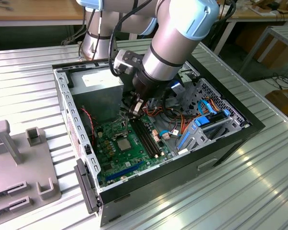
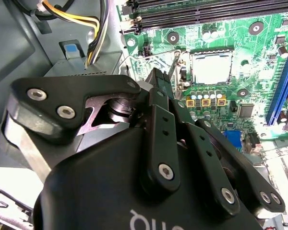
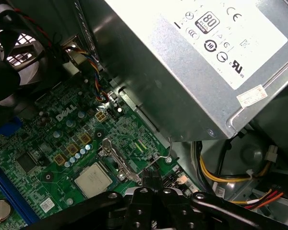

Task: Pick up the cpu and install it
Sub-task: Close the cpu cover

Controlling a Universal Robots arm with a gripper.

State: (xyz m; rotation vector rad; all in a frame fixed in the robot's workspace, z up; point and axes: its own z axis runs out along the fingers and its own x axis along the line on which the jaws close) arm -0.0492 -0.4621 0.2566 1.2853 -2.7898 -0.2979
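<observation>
Your gripper (image 3: 151, 184) – fingers together, empty – hangs over the board (image 1: 116, 152), cpu (image 3: 93, 179) seated in socket, lower left.

Arm (image 1: 175, 36): silver-grey tubes, light-blue joint caps, black cable running alongside. Hand (image 2: 159, 86): matte black linkage bars showing silver hex screws, white lettering on body.

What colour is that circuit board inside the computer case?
Green; the circuit board shows best in the first wrist view.
</observation>
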